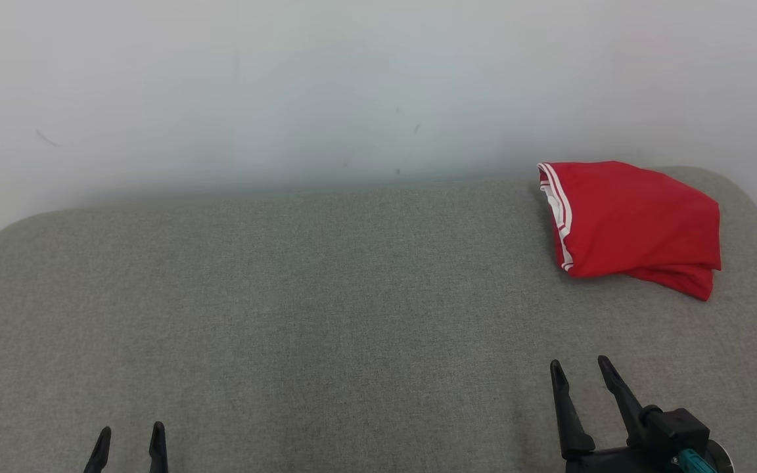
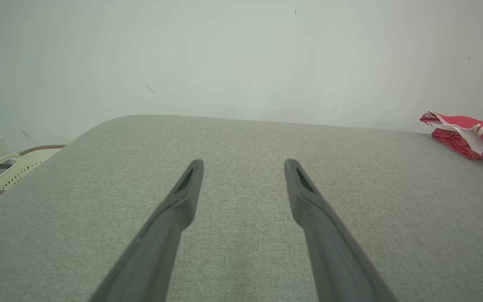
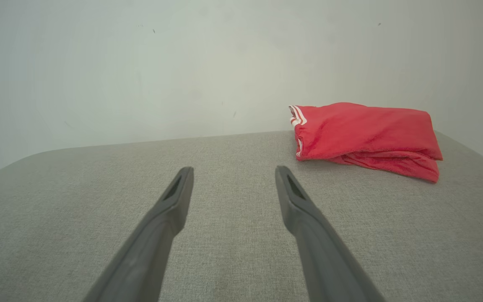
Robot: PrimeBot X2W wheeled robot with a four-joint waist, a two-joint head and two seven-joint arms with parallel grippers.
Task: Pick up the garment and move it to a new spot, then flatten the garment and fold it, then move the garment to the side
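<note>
The grey padded surface (image 1: 286, 295) spans the whole head view and backs onto a pale wall (image 1: 352, 79). The red garment (image 1: 635, 223) lies at the surface's far right corner, close to the wall, bunched into a compact layered bundle.

It looks like thin, soft cloth: light, limp and likely to sag and unfold once lifted (the layers may slide over each other). A pinch through every layer at the near folded edge should keep it together, while a hold on the top layer alone would probably peel it open.

The right gripper (image 1: 579, 363) hovers near the garment with its fingers spread and empty. The left gripper (image 1: 130, 430), well apart from it, is likewise spread and empty.

White striped trim (image 1: 559, 197) marks the bundle's left edge.
</note>
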